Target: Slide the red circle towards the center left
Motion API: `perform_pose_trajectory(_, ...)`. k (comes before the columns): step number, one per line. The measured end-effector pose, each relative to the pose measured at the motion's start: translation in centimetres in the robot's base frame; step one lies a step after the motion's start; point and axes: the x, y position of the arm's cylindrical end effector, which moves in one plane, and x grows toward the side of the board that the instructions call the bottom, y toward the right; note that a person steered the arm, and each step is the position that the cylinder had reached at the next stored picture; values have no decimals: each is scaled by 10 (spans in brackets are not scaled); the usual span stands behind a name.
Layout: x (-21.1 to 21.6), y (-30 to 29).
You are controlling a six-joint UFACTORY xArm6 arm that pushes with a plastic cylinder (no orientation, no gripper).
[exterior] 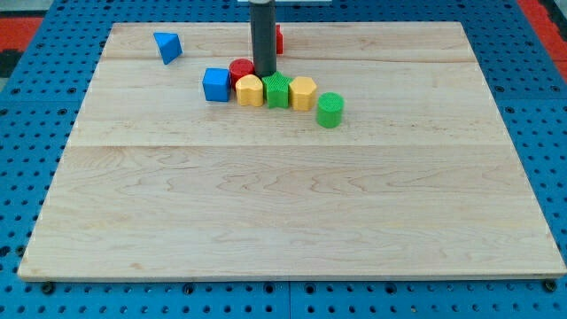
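The red circle [239, 69] lies near the view's top, left of centre, touching the yellow block [249, 90] below it and close to the blue cube [215, 84] on its left. My tip [264, 73] stands right beside the red circle, on its right side, just above the green block [277, 91]. The dark rod rises from there out of the view's top.
A row runs rightward: yellow block, green block, another yellow block [303, 92], then a green cylinder [330, 110]. A blue triangle [167, 46] lies at the top left. Another red block [278, 39] shows partly behind the rod. The wooden board [292, 213] sits on a blue pegboard.
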Motion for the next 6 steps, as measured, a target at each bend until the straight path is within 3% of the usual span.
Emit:
perform_pose_trajectory(1, 33, -22)
perform_pose_trajectory(2, 25, 7)
perform_pose_trajectory(3, -21, 20)
perform_pose_trajectory(6, -14, -119)
